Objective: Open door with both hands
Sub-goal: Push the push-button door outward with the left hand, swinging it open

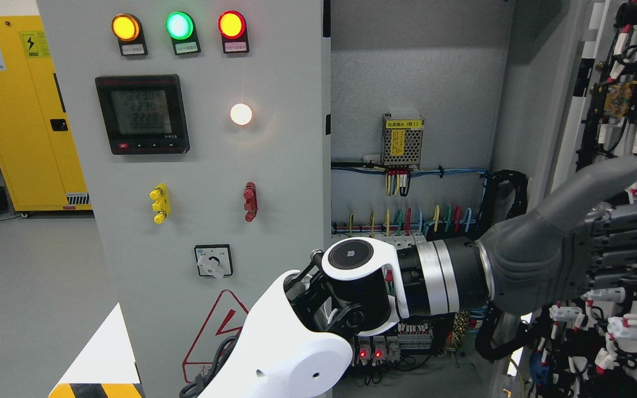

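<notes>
The right-hand door [622,166] is already swung wide, pressed by the flat, outstretched left hand [573,243] holding nothing; further outward pushing is probably needed.

grey hand [584,243], yellow cabinet [25,110], orange, green, red lamps [179,26], yellow-black striped corner [97,389].

The left arm [296,337] rises from the lower left and reaches across to the right. Its grey left hand [573,243] is held flat, fingers [622,232] stretched out straight, thumb [595,185] raised.
</notes>
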